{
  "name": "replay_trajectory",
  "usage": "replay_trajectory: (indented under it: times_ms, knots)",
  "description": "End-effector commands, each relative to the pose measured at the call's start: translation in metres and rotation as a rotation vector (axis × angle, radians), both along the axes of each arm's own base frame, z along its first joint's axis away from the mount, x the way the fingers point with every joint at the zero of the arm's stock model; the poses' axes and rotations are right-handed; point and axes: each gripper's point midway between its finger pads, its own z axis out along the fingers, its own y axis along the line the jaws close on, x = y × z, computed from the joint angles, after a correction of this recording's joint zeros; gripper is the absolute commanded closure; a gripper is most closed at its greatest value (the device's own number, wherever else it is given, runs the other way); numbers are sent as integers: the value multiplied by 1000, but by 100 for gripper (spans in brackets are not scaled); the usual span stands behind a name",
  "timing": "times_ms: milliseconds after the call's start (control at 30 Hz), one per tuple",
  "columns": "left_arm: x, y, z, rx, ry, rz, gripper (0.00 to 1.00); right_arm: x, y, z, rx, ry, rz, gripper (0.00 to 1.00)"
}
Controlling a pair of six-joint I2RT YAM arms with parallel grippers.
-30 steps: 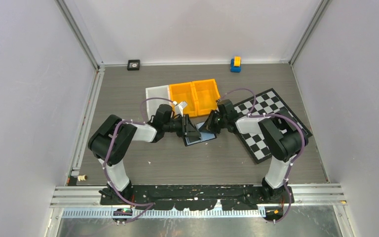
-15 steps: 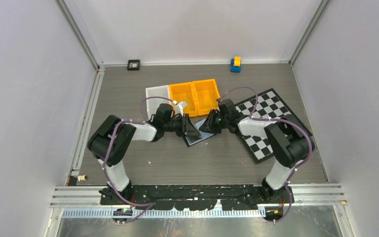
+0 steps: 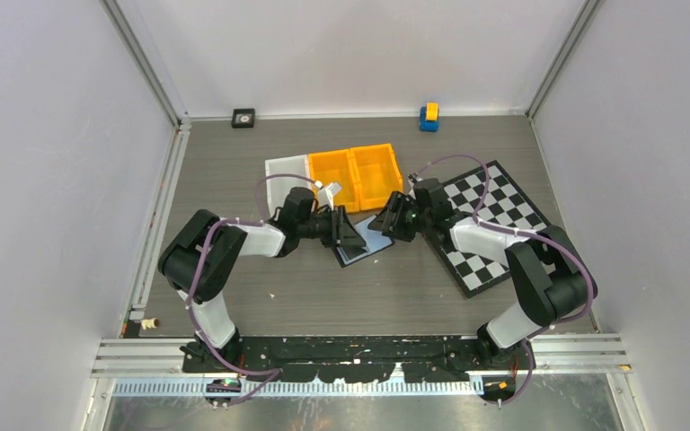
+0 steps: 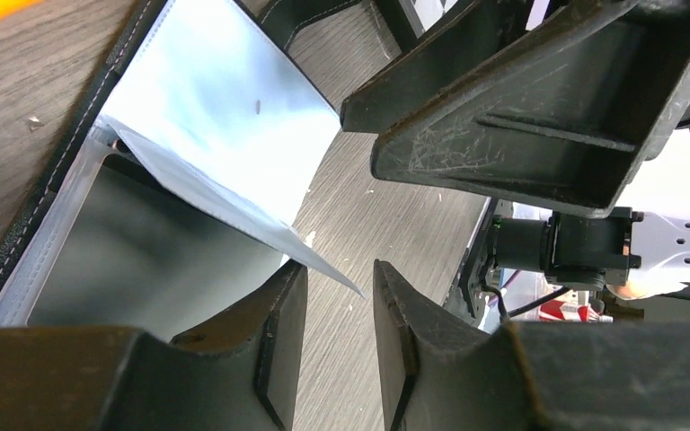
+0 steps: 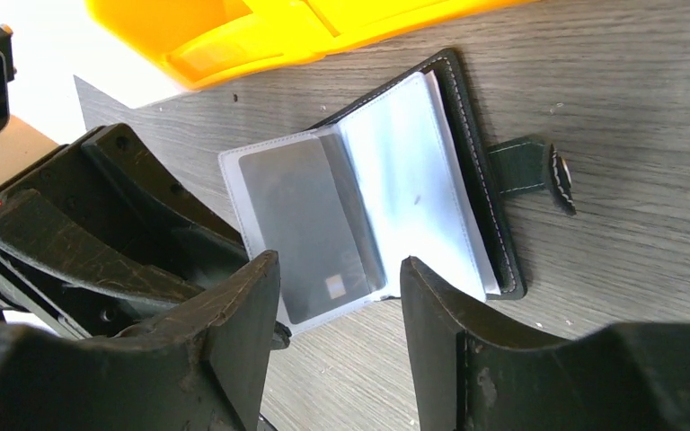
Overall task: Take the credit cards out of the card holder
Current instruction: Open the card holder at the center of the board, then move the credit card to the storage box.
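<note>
left gripper (image 4: 340,269) low, jaws narrowly parted, right gripper (image 5: 340,262) facing it, jaws wide

Card holder (image 3: 373,242) lies open on the table (image 3: 260,269), pale panel up. Left gripper (image 3: 350,238) and right gripper (image 3: 388,220) flank it closely. Orange bins (image 3: 359,175) just behind. Checkerboard (image 3: 494,224) under right arm.

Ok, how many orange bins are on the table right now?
2. The left orange bin lies just beyond the open card holder; the right orange bin sits right beside it. None seems hidden.
</note>
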Motion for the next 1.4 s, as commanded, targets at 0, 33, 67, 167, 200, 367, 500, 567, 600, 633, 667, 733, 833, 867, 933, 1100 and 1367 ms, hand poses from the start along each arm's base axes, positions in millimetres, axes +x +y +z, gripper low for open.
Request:
replay_trajectory:
  times_ms: [0,33,67,167,200,367,500,567,600,633,667,733,833,867,933,1100,1367]
  knots:
    - [16,-14,28,-75,-78,-13,65,7,-4,15,9,-59,-7,44]
    - [17,-15,29,-79,-79,-14,65,7,-3,14,11,-51,-8,45]
    - [18,-17,28,-82,-76,-14,65,9,-5,11,11,-42,-14,48]
    - [21,-20,31,-95,-83,-15,66,13,-9,1,4,-8,-32,58]
    - [21,-21,33,-98,-88,-18,66,14,-10,-3,-4,5,-39,64]
    - [21,-29,27,-69,-90,-37,65,17,-13,-22,-23,70,-53,80]
    - [23,-35,6,-8,-63,-46,65,18,-13,-23,-11,82,-54,75]
    - [25,-35,-8,31,-38,-39,65,19,-17,-19,-2,70,-64,72]
    - [25,-35,-14,45,-21,-38,66,19,-19,-17,6,65,-71,71]
    - [26,-35,-16,50,-12,-38,66,21,-23,-16,16,63,-85,70]
    - [26,-35,-18,52,-7,-37,66,22,-24,-14,27,60,-91,70]
    - [25,-34,-11,42,-21,-37,66,23,-28,-13,41,63,-103,70]
    - [22,-31,4,31,-59,-33,66,24,-32,-12,44,60,-120,67]
    - [21,-29,8,30,-68,-31,66,25,-35,-9,44,51,-127,64]
    - [17,-26,13,35,-73,-31,66,26,-42,-5,25,35,-143,54]
    - [17,-9,10,139,-77,24,66,28,-60,6,-78,-17,-165,16]
    - [17,32,-30,435,7,108,70,15,-60,-20,-194,82,-92,17]
